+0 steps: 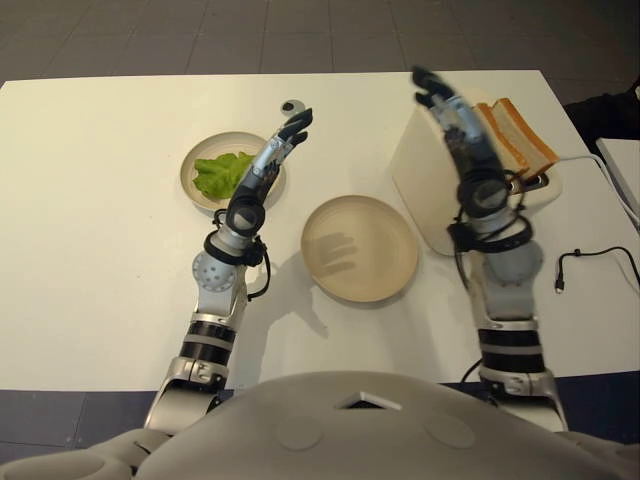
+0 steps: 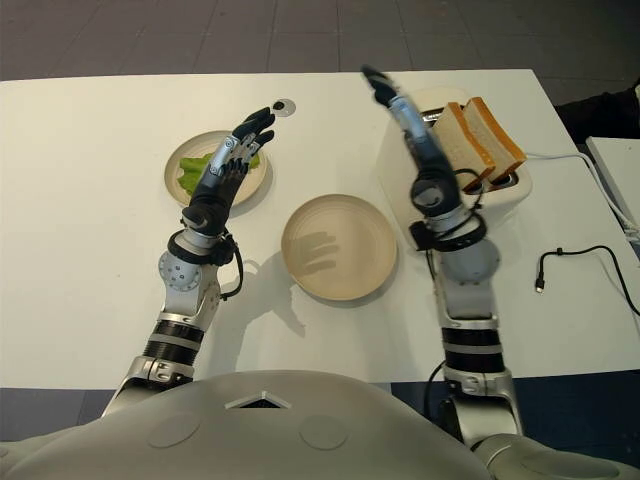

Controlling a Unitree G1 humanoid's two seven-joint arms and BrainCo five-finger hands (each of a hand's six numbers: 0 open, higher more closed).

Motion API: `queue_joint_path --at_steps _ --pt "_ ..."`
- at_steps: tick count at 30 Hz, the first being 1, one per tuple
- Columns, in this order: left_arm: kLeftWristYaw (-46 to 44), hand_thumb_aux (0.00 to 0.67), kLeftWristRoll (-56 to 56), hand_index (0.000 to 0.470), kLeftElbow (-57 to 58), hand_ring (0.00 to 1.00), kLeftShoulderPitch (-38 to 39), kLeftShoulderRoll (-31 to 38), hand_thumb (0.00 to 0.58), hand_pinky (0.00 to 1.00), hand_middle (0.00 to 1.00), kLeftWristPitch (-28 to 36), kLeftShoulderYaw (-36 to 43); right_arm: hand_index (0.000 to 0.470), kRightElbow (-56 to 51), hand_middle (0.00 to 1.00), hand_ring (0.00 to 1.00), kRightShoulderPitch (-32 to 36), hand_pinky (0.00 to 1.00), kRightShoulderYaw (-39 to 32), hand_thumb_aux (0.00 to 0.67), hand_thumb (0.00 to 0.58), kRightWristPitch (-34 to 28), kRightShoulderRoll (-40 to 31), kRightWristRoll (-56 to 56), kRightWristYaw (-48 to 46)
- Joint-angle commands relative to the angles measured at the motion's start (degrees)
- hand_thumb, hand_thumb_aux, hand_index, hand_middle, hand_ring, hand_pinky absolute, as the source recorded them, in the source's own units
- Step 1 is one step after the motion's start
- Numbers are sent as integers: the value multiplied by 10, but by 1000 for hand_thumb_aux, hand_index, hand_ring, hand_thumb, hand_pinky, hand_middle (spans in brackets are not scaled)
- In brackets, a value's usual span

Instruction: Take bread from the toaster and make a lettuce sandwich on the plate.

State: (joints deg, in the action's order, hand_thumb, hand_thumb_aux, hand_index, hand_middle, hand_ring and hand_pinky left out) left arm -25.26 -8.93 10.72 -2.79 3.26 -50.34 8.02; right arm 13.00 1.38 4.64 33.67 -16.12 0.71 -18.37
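Observation:
A white toaster (image 1: pixel 420 170) stands at the right of the table with two slices of bread (image 1: pixel 518 135) sticking up from its slots. My right hand (image 1: pixel 452 110) is raised over the toaster's left side, fingers stretched out, holding nothing. An empty beige plate (image 1: pixel 360 248) lies in the middle. A second plate (image 1: pixel 205 185) at the left carries a green lettuce leaf (image 1: pixel 222 173). My left hand (image 1: pixel 272 158) hovers above that plate's right rim, fingers extended and empty.
A small round grommet (image 1: pixel 291 106) sits in the white table (image 1: pixel 100 250) behind the lettuce plate. A black cable (image 1: pixel 590 262) trails on the table at the right, and a white object (image 1: pixel 625 170) lies at the right edge.

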Motion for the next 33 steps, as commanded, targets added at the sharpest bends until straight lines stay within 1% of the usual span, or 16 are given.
queue_joint_path --at_steps 1,4,9,13,19,20,21,22,23,24,25,27,28,31,32,33 --pt "5 0 8 0 0 0 -4 3 0 0 0 2 2 0 33 0 0 7 0 121 0 0 -53 -88 -46 22" --pt "8 0 10 0 2 0 -3 4 0 0 0 0 3 0 -26 0 0 6 0 169 0 0 -117 -164 -123 30" --pt "11 0 12 0 5 0 -5 2 0 0 0 -2 8 0 -126 0 0 -17 0 155 0 0 -199 -250 -240 32" --pt "11 0 10 0 7 0 -4 3 0 0 0 -3 10 0 -175 0 0 -36 0 128 0 0 -232 -284 -278 26" --pt "11 0 9 0 9 0 -4 4 0 0 0 -5 10 4 -197 0 0 -33 0 106 5 9 -245 -298 -275 28" --pt "11 0 9 0 9 0 -4 4 0 0 0 -5 10 42 -200 0 0 -32 0 104 60 100 -246 -299 -273 29" --pt "11 0 8 0 9 0 -3 4 0 0 0 -4 10 118 -204 0 0 -29 0 104 168 255 -245 -299 -268 32" --pt "11 0 8 0 8 0 -3 4 0 0 0 -4 11 240 -206 8 8 -26 8 105 342 441 -243 -300 -265 37" --pt "11 0 9 0 8 0 -2 4 0 0 0 -4 11 374 -206 63 63 -24 63 105 533 556 -240 -300 -260 39" --pt "11 0 8 0 7 0 -2 5 0 0 0 -4 11 470 -204 98 98 -22 98 104 670 580 -237 -300 -254 38" --pt "11 0 8 0 7 0 -1 5 0 0 0 -4 11 470 -201 110 110 -22 110 102 670 580 -233 -300 -249 39" --pt "10 0 8 0 6 0 -1 5 0 0 0 -4 11 470 -192 192 192 -21 192 103 670 580 -224 -298 -238 41" --pt "10 0 7 0 6 0 -1 5 0 0 0 -4 11 470 -184 278 278 -21 278 106 670 580 -219 -295 -229 42" --pt "9 0 7 0 5 0 -1 7 0 0 0 -3 11 470 -165 459 459 -20 459 110 670 580 -206 -288 -206 44" --pt "10 0 7 0 5 0 0 7 0 0 0 -3 11 470 -158 557 557 -17 557 115 670 580 -203 -286 -199 49" --pt "10 0 6 0 5 0 -1 7 0 0 0 -3 10 470 -152 694 694 -11 694 120 670 580 -200 -284 -194 56"
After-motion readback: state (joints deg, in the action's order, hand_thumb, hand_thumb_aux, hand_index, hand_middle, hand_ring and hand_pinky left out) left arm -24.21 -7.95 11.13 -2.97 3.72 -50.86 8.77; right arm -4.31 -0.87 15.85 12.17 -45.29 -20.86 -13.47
